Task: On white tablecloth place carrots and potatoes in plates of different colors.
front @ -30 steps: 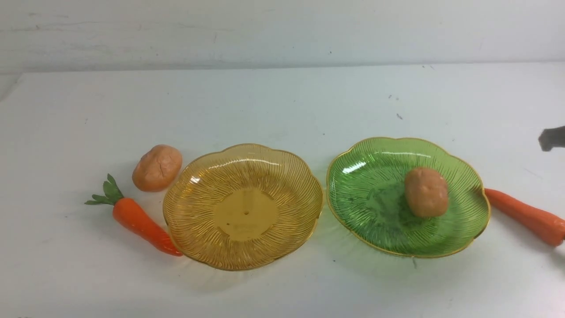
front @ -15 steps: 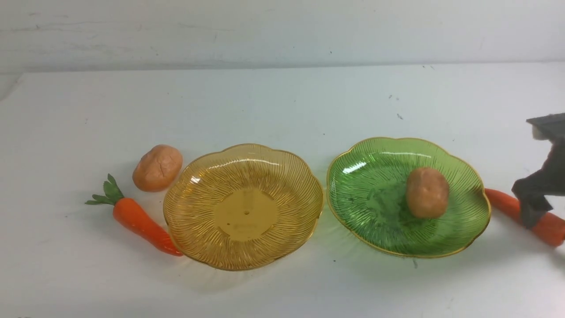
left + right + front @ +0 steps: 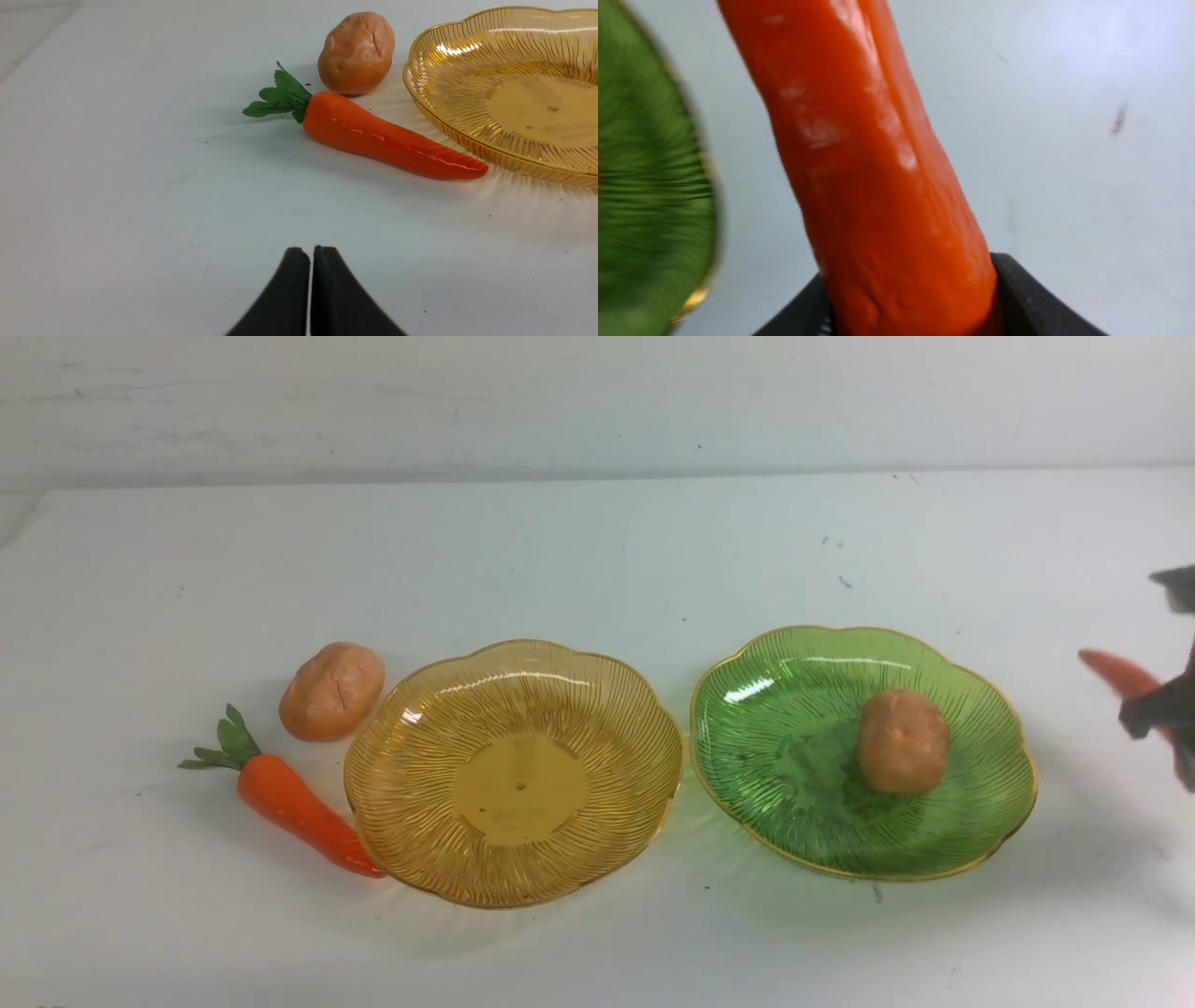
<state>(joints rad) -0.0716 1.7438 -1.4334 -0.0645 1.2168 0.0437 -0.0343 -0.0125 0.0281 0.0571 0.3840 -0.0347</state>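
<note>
Table covered by the white tablecloth [image 3: 597, 551]: smooth, matt, with a few dark specks toward the far right.

Amber plate [image 3: 518, 789] sits left of centre and green plate [image 3: 775, 747] right of it, rims almost meeting. Both are translucent plastic, ribbed radially and scalloped like a flower, with a thin gold edge.

Left potato [image 3: 332, 691]: tan-orange, lumpy, egg-shaped, with a crease across the skin. It lies on the cloth just beside the amber plate's far-left rim. Right potato [image 3: 903, 742]: same kind, inside the green plate, right of its middle.

Left carrot [image 3: 299, 812]: glossy orange, tapered, with green cloth-like leaves. It lies flat on the cloth with its tip at the amber plate's near-left rim; cannot tell whether they touch.

Right carrot [image 3: 1116, 674]: only the tapered end shows at the right edge of the front view, blurred. Its leafy top is not visible. The right wrist view shows a waxy body with faint wrinkles and pale scuffs.

Right end effector [image 3: 1153, 705]: dark, cut off by the frame edge, clamped on the thick part of the right carrot with a finger on each side. The carrot looks raised off the cloth, to the right of the green plate and apart from its rim. That rim is smeared by blur in the wrist view.

Left end effector [image 3: 310, 254]: seen only in its own wrist view. Its two black curved fingers are pressed together, high over bare cloth and well apart from the left carrot.
</note>
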